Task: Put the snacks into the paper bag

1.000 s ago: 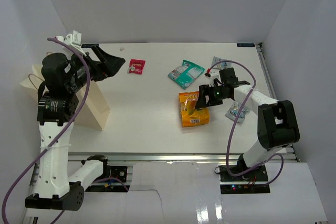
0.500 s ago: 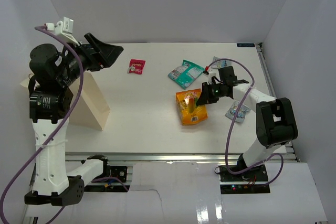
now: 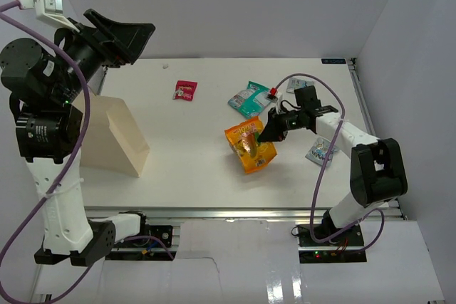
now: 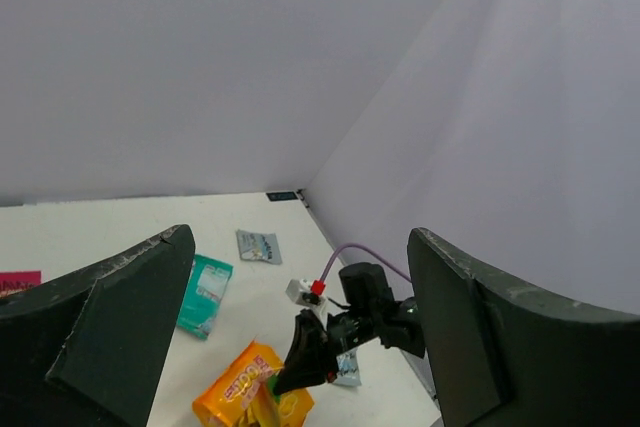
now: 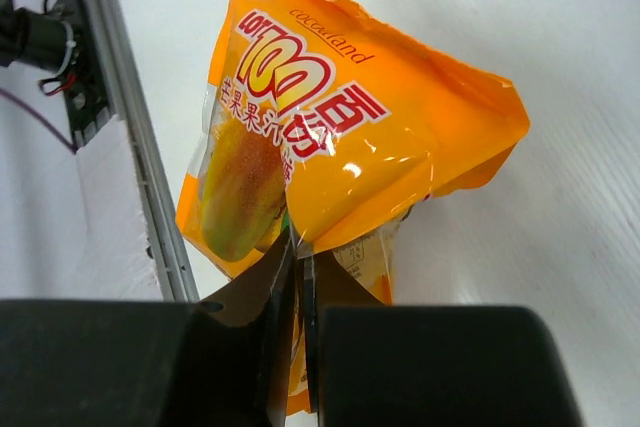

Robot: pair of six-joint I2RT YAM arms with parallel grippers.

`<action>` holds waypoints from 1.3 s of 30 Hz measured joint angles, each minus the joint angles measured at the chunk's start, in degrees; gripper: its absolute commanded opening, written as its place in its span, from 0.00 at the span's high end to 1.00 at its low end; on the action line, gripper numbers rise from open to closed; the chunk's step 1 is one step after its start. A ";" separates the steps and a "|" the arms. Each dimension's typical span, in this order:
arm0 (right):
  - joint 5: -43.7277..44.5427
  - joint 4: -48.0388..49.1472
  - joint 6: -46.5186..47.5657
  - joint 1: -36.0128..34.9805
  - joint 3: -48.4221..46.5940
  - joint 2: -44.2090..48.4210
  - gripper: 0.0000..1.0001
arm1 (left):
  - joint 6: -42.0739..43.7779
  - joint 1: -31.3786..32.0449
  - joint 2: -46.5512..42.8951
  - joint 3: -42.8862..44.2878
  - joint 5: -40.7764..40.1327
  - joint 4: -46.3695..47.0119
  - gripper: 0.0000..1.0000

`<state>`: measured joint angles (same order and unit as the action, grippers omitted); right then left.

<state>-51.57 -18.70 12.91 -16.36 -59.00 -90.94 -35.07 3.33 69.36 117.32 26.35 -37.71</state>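
My right gripper (image 3: 268, 132) is shut on the right side of the orange packet (image 3: 249, 146), which hangs tilted just above the table. In the right wrist view the fingers pinch a fold in the packet's (image 5: 340, 137) side at the right gripper (image 5: 300, 257). The teal-and-white packet (image 3: 251, 99), the small red packet (image 3: 185, 91) and two silver-blue packets (image 3: 320, 152) (image 3: 296, 85) lie flat on the table. The cream paper bag (image 3: 117, 137) stands at the left. My left gripper (image 3: 135, 40) is open and empty, raised high above the bag; its view looks across the table, with the orange packet (image 4: 250, 392) at the bottom edge.
White walls close in the table at the back and both sides. A metal rail (image 3: 242, 213) runs along the near edge, and another rail (image 3: 361, 105) runs along the right edge. The right arm's purple cable (image 3: 324, 169) loops over the right side.
My right gripper shut on the orange packet, lifted it off the table and carried it slightly left. The left arm rose and swung up away from the bag.
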 measured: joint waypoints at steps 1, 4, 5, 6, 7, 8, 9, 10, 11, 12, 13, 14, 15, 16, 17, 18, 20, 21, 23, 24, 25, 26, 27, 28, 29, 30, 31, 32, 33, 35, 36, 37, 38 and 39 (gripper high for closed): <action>-0.98 0.00 0.68 -0.66 -0.66 0.00 0.92 | -0.66 0.00 0.37 1.20 -0.04 0.48 0.02; -3.74 0.90 1.29 -3.26 -3.65 0.00 0.92 | -2.43 0.00 0.55 2.93 -0.35 1.77 0.02; -4.39 1.49 1.09 -4.35 -5.01 0.00 0.92 | -3.08 0.00 0.55 3.37 -0.59 2.25 0.02; -4.90 2.19 0.72 -5.64 -6.62 0.00 0.92 | -3.69 0.00 0.55 3.82 -0.92 2.54 0.02; -5.25 3.06 0.24 -6.84 -8.37 -0.11 0.92 | -4.24 0.00 0.59 4.33 -1.31 2.71 0.02; -5.51 4.04 -0.55 -8.13 -10.29 -0.28 0.92 | -4.83 0.00 0.63 4.74 -1.75 2.97 0.02; -5.62 5.77 -2.10 -9.90 -12.98 -0.72 0.92 | -5.51 0.00 0.72 5.29 -2.21 3.19 0.02; -5.75 7.69 -3.32 -11.34 -15.37 -1.22 0.92 | -6.03 0.00 0.74 5.68 -2.62 3.48 0.02; -5.66 9.75 -5.05 -12.92 -17.97 -2.08 0.92 | -6.67 0.00 0.72 5.99 -3.10 3.82 0.02; -5.49 12.31 -7.37 -14.73 -21.27 -3.32 0.92 | -7.30 0.00 0.66 6.19 -3.50 4.39 0.02; -4.85 14.14 -10.08 -16.59 -25.38 -5.07 0.92 | -7.96 0.00 0.57 6.19 -3.89 5.35 0.02; -4.22 16.35 -12.44 -18.27 -29.59 -7.26 0.92 | -8.59 0.00 0.39 6.19 -4.26 6.16 0.02; -3.30 18.88 -15.06 -20.06 -34.49 -9.88 0.92 | -9.27 0.00 0.24 6.19 -4.79 7.17 0.02; -2.05 20.74 -17.42 -21.51 -38.99 -12.24 0.92 | -9.86 0.00 0.09 6.19 -5.14 8.24 0.02; -0.46 22.05 -19.80 -23.26 -44.33 -15.08 0.92 | -10.49 0.00 -0.17 6.19 -5.66 9.44 0.02; 1.42 23.52 -21.86 -24.65 -48.76 -17.59 0.92 | -10.99 0.00 -0.42 6.19 -6.08 10.43 0.02; 5.99 26.03 -26.08 -28.02 -57.86 -22.62 0.92 | -12.02 0.00 -1.05 6.19 -6.97 12.39 0.02; 8.17 26.62 -27.47 -29.38 -61.53 -24.65 0.92 | -12.41 0.00 -1.49 6.19 -7.39 13.27 0.02; 12.96 27.78 -29.79 -32.52 -67.30 -28.04 0.92 | -13.09 0.00 -2.27 6.16 -7.89 14.43 0.02; 15.67 28.17 -30.69 -34.16 -69.75 -29.55 0.92 | -13.51 0.00 -2.75 6.08 -7.98 14.93 0.02; 17.79 28.76 -31.17 -35.58 -71.23 -30.53 0.92 | -13.86 0.00 -3.19 5.90 -7.98 15.41 0.02; 20.04 29.49 -31.61 -36.87 -72.37 -31.41 0.92 | -14.19 0.00 -3.78 5.62 -7.98 15.74 0.02; 22.03 29.79 -31.80 -38.40 -73.53 -32.26 0.92 | -14.43 0.00 -4.26 5.20 -7.96 16.13 0.02; 23.67 30.27 -31.85 -39.74 -74.66 -33.11 0.92 | -14.69 0.00 -4.90 4.70 -7.96 16.28 0.02; 25.05 30.77 -31.85 -40.87 -75.38 -33.75 0.92 | -14.97 0.00 -5.38 4.28 -7.96 16.41 0.02; 26.49 31.30 -31.80 -41.97 -76.08 -34.32 0.92 | -15.15 0.00 -5.73 4.09 -7.96 16.41 0.02; 27.78 31.82 -31.71 -42.88 -76.41 -34.73 0.92 | -15.32 0.00 -5.97 4.00 -7.96 16.48 0.02; 29.51 32.59 -31.52 -43.89 -76.65 -35.12 0.92 | -15.47 0.00 -6.14 3.96 -7.96 16.59 0.02; 30.99 33.11 -31.21 -44.63 -76.65 -35.32 0.92 | -15.67 0.00 -6.25 3.91 -7.96 16.68 0.02; 34.56 34.58 -30.10 -46.14 -76.65 -35.93 0.92 | -16.15 0.00 -6.34 3.89 -7.93 16.81 0.02; 36.28 35.34 -29.38 -46.73 -76.65 -36.26 0.92 | -16.44 0.00 -6.38 3.82 -7.91 16.81 0.02; 38.07 36.00 -28.37 -47.32 -76.65 -36.61 0.92 | -16.65 0.00 -6.43 3.72 -7.89 16.76 0.02; 39.93 36.98 -27.17 -48.00 -76.65 -37.07 0.92 | -16.85 0.00 -6.49 3.50 -7.80 16.79 0.02; 42.07 38.03 -25.62 -48.57 -76.65 -37.64 0.92 | -17.05 0.00 -6.51 3.34 -7.69 16.74 0.02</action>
<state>-9.50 19.33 -12.71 -64.93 -135.66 -128.57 -52.12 3.33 62.85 120.66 18.65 -20.97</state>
